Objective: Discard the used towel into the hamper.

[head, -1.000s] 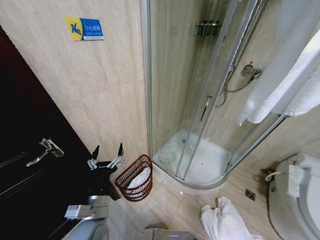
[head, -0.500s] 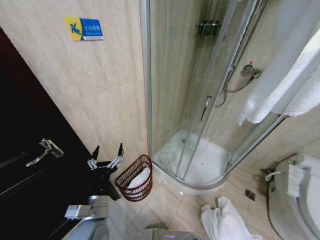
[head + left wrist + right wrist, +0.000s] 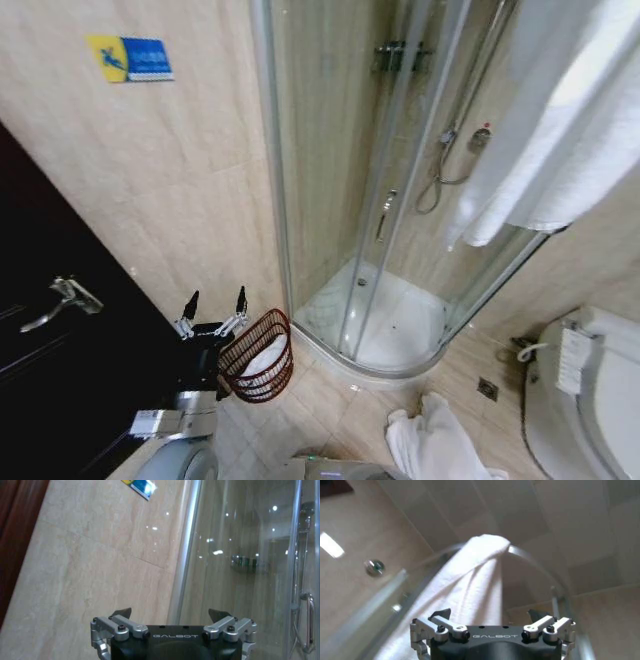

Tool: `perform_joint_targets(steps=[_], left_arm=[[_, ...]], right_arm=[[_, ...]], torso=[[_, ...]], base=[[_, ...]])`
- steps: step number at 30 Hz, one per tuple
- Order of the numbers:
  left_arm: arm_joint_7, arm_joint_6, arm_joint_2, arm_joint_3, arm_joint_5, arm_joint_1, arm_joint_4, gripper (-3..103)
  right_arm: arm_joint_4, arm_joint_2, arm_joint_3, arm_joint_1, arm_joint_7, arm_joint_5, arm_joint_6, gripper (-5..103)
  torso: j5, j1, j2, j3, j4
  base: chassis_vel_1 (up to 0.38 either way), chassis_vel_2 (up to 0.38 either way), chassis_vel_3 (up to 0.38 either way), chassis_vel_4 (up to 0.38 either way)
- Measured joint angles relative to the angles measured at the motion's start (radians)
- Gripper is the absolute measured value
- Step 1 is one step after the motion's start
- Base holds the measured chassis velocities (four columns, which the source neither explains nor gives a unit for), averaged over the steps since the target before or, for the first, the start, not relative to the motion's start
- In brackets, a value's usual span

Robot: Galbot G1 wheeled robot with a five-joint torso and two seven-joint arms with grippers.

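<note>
The hamper (image 3: 246, 352), a dark reddish-brown woven basket, stands on the floor against the wall beside the shower. A white towel (image 3: 266, 358) lies inside it. My left gripper (image 3: 214, 303) hovers just left of the hamper's rim, open and holding nothing. In the left wrist view the left gripper (image 3: 170, 612) faces the tiled wall with its fingers spread. My right gripper (image 3: 489, 613) is open and holds nothing, and beyond it a white towel (image 3: 470, 577) hangs over a curved rail.
A crumpled white towel (image 3: 432, 445) lies on the floor tiles at the front. The glass shower enclosure (image 3: 340, 200) stands behind the hamper. White towels (image 3: 560, 120) hang at the upper right, above a toilet (image 3: 590, 395). A dark door (image 3: 70, 360) is at the left.
The head camera has swung, so the whole room has slid to the left in the picture. My left gripper stays open beside the hamper.
</note>
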Motion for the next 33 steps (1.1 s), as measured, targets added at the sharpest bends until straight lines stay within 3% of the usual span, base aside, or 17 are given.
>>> perform_joint_targets(steps=[7, 18, 23, 33], left_arm=[[0.000, 0.000, 0.001, 0.000, 0.000, 0.000, 0.000, 100], [0.000, 0.000, 0.000, 0.000, 0.000, 0.000, 0.000, 100], [0.000, 0.000, 0.000, 0.000, 0.000, 0.000, 0.000, 100], [0.000, 0.000, 0.000, 0.000, 0.000, 0.000, 0.000, 100]], right_arm=[[-0.041, -0.046, -0.122, 0.120, -0.043, 0.069, -0.002, 100], [-0.172, -0.123, -0.320, 0.387, -0.023, 0.045, -0.043, 100], [-0.223, -0.168, -0.455, 0.567, 0.023, 0.046, -0.081, 100], [-0.309, -0.250, -0.543, 0.841, 0.095, 0.041, -0.165, 100]], torso=[[-0.0007, 0.000, 0.000, 0.000, -0.0002], [0.0002, 0.000, 0.000, 0.000, 0.0000], [-0.0002, 0.000, 0.000, 0.000, 0.0004], [-0.0001, 0.000, 0.000, 0.000, -0.0001]], base=[[0.073, 0.043, -0.030, 0.004], [0.028, 0.052, 0.048, 0.049], [0.026, 0.036, 0.041, 0.036], [0.004, 0.003, 0.006, 0.004]])
